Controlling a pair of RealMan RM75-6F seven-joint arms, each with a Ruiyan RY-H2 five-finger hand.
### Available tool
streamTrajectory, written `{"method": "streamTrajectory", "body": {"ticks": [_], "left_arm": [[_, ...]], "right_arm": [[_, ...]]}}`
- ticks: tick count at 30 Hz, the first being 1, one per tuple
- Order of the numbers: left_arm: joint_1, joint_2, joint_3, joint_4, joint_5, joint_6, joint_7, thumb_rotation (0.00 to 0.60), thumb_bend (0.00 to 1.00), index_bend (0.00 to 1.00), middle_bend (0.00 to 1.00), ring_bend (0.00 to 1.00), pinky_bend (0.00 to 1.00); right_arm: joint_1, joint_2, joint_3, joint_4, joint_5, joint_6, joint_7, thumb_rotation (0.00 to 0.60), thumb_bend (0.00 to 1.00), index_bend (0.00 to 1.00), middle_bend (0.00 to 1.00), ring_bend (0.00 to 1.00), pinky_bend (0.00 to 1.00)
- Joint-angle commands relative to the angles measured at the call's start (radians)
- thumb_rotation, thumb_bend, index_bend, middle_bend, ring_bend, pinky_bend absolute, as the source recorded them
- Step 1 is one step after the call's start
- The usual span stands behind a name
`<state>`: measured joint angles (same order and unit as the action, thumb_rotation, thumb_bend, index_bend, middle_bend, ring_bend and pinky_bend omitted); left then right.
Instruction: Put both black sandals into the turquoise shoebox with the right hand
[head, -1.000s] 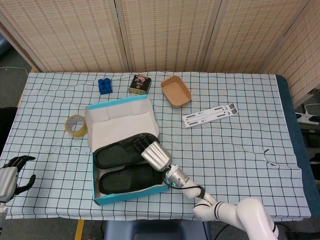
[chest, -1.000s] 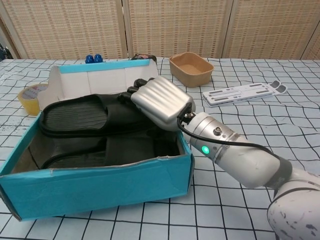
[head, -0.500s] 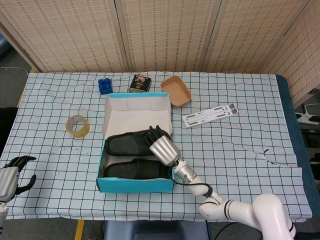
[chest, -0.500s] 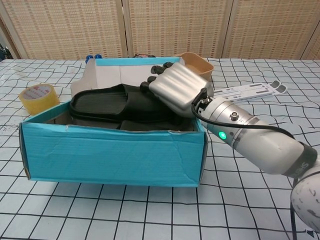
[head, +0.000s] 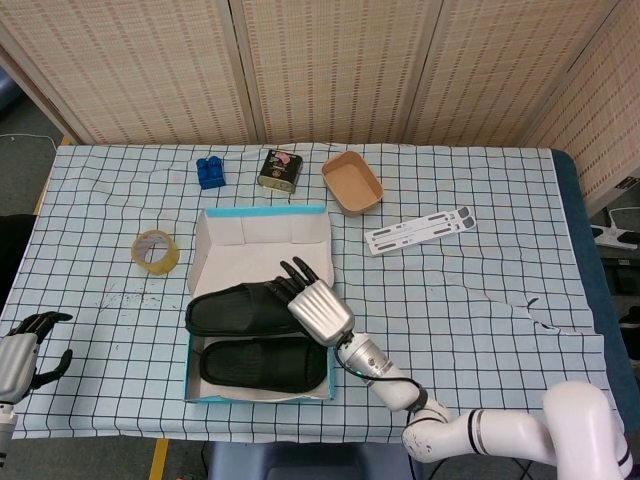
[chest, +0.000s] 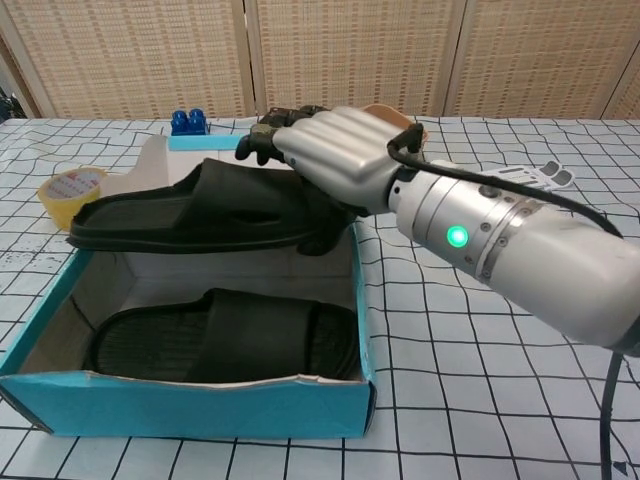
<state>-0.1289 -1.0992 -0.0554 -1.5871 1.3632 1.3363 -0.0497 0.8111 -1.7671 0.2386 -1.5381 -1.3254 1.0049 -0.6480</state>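
The turquoise shoebox (head: 258, 213) (chest: 200, 412) lies open on the checked cloth. One black sandal (head: 262, 365) (chest: 222, 346) lies flat in its near half. My right hand (head: 316, 308) (chest: 338, 156) grips the toe end of the other black sandal (head: 234, 308) (chest: 190, 214). It holds that sandal level, just above the rim, over the box's far half. The sandal's heel juts past the box's left wall. My left hand (head: 28, 348) hangs off the table's near left edge with its fingers apart and holds nothing.
A roll of tape (head: 153, 250) (chest: 66, 190) lies left of the box. Behind the box stand a blue object (head: 209, 171) (chest: 186, 120), a dark tin (head: 279, 168) and a brown bowl (head: 352, 183). A white strip (head: 418, 230) (chest: 548, 171) lies to the right.
My right hand has lifted the upper sandal above the box rim. The box has slid and turned on the cloth with it, and now sits squarer to me.
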Motion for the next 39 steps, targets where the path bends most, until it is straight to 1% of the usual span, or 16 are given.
{"method": "streamTrajectory", "body": {"ticks": [1, 5, 14, 18, 23, 29, 33, 36, 39], "left_arm": [[-0.001, -0.001, -0.001, 0.0, -0.002, -0.002, 0.001, 0.6, 0.4, 0.26, 0.23, 0.19, 0.36], [0.0, 0.001, 0.001, -0.002, 0.002, 0.002, 0.002, 0.6, 0.4, 0.26, 0.23, 0.19, 0.36], [0.0, 0.001, 0.0, 0.002, 0.002, 0.001, -0.007, 0.6, 0.4, 0.26, 0.23, 0.19, 0.36], [0.0, 0.003, -0.002, 0.002, -0.002, -0.001, -0.011, 0.6, 0.4, 0.26, 0.23, 0.19, 0.36], [0.0, 0.002, 0.0, 0.001, 0.004, 0.003, -0.009, 0.6, 0.4, 0.26, 0.23, 0.19, 0.36], [-0.003, -0.001, 0.001, 0.003, -0.004, -0.009, 0.0, 0.6, 0.4, 0.26, 0.23, 0.19, 0.36], [-0.004, -0.002, 0.001, 0.003, -0.004, -0.009, 0.002, 0.6, 0.4, 0.26, 0.23, 0.19, 0.36], [-0.004, -0.001, 0.001, 0.003, -0.005, -0.011, 0.0, 0.6, 0.4, 0.26, 0.23, 0.19, 0.36], [-0.004, -0.001, 0.0, 0.002, -0.004, -0.008, -0.002, 0.6, 0.4, 0.26, 0.23, 0.19, 0.36]], "right_arm": [[0.007, 0.037, 0.008, -0.058, 0.01, -0.029, 0.07, 0.6, 0.11, 0.14, 0.17, 0.0, 0.06], [0.011, 0.034, -0.012, -0.058, 0.003, -0.036, 0.096, 0.6, 0.11, 0.14, 0.17, 0.0, 0.06], [0.037, 0.011, -0.029, -0.024, 0.062, -0.094, 0.136, 0.6, 0.11, 0.14, 0.17, 0.0, 0.06], [0.043, 0.012, -0.035, -0.028, 0.071, -0.101, 0.151, 0.6, 0.11, 0.14, 0.17, 0.0, 0.06], [0.046, 0.024, -0.045, -0.049, 0.078, -0.101, 0.151, 0.6, 0.1, 0.12, 0.14, 0.0, 0.04], [0.045, 0.017, -0.035, -0.06, 0.067, -0.075, 0.194, 0.6, 0.1, 0.12, 0.13, 0.0, 0.04], [0.043, -0.016, -0.014, -0.054, 0.039, -0.04, 0.269, 0.6, 0.1, 0.18, 0.13, 0.0, 0.05], [0.052, -0.04, 0.0, -0.034, 0.042, -0.041, 0.304, 0.6, 0.1, 0.21, 0.13, 0.0, 0.07], [0.067, -0.073, 0.008, 0.006, 0.06, -0.049, 0.299, 0.6, 0.1, 0.21, 0.13, 0.0, 0.07]]}}
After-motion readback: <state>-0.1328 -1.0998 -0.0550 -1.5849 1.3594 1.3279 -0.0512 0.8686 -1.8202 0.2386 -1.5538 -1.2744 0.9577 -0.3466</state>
